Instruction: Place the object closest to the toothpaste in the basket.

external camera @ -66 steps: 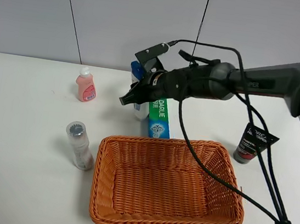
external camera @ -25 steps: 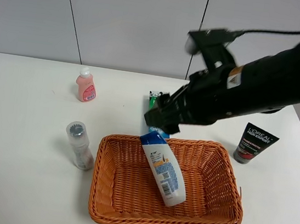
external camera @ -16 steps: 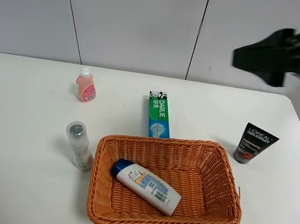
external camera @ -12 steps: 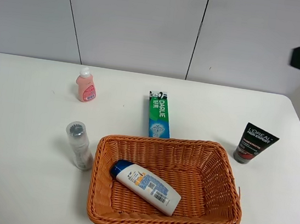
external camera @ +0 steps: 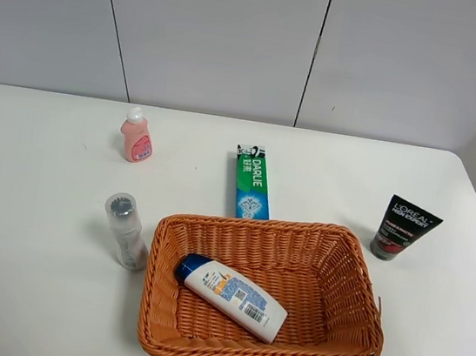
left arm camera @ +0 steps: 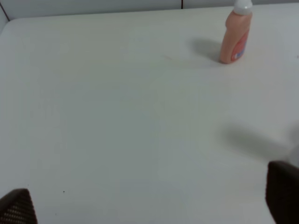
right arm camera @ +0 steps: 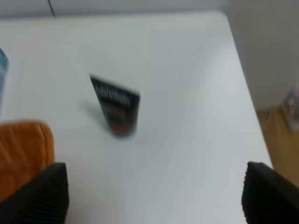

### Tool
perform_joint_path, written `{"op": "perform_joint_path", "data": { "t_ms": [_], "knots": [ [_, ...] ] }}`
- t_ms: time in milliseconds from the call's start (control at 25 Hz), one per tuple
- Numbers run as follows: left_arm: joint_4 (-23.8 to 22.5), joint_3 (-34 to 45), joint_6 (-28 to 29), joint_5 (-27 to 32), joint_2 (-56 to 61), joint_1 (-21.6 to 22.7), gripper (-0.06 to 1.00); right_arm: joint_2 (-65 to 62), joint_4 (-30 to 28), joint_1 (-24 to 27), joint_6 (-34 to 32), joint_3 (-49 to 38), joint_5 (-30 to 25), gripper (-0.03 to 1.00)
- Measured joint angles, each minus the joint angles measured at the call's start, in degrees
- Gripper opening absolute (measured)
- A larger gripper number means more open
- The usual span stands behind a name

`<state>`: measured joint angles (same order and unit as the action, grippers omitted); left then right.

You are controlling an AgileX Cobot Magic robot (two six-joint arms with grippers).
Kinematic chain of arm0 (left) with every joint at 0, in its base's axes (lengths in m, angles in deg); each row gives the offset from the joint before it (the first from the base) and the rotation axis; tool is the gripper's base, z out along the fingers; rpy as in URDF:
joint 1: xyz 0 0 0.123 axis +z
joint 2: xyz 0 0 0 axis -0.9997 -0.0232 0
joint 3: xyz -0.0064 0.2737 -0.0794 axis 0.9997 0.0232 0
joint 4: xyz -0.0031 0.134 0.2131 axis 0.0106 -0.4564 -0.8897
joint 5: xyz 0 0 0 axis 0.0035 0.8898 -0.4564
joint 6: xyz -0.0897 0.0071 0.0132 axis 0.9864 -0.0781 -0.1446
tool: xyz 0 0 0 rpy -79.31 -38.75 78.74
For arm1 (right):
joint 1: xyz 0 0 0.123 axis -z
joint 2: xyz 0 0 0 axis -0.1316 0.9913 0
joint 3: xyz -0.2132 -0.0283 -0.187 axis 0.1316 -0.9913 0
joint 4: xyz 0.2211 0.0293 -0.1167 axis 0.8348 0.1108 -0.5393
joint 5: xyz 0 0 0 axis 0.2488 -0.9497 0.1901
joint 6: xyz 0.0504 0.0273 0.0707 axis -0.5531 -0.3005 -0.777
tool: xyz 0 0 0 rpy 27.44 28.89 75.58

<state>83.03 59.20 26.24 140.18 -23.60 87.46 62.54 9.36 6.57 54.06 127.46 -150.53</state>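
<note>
The green toothpaste box (external camera: pixel 252 183) lies on the white table just behind the orange wicker basket (external camera: pixel 356 281). A white shampoo bottle with a blue cap (external camera: pixel 231 296) lies on its side inside the basket. Neither arm shows in the exterior high view. My left gripper (left arm camera: pixel 149 205) is open and empty over bare table, with the pink bottle (left arm camera: pixel 235 35) far ahead of it. My right gripper (right arm camera: pixel 154 198) is open and empty above the table's right end. It looks down on the black tube (right arm camera: pixel 117 108) and a corner of the basket (right arm camera: pixel 21 149).
A pink bottle (external camera: pixel 137 136) stands at the back left. A clear bottle (external camera: pixel 125 232) stands beside the basket's left side. A black L'Oreal tube (external camera: pixel 405 228) stands to the right of the basket, near the table's right edge (right arm camera: pixel 243 79).
The right gripper carried the shampoo bottle from beside the toothpaste, let it go into the basket, then pulled away up and right out of the exterior view. The bottle now lies flat.
</note>
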Motion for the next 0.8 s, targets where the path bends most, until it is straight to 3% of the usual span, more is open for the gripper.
{"op": "perform_joint_path", "data": {
  "t_ms": [400,640,800],
  "knots": [
    [-0.04,0.00,0.00,0.00,0.00,0.00,1.00,-13.87,0.05,1.32,-1.44,-9.59,-3.45,0.74],
    [-0.04,0.00,0.00,0.00,0.00,0.00,1.00,-13.92,0.10,1.32,-1.39,-11.63,2.28,0.74],
    [-0.04,0.00,0.00,0.00,0.00,0.00,1.00,-13.92,0.56,1.32,-1.23,-12.11,3.00,0.74]
  ]
}}
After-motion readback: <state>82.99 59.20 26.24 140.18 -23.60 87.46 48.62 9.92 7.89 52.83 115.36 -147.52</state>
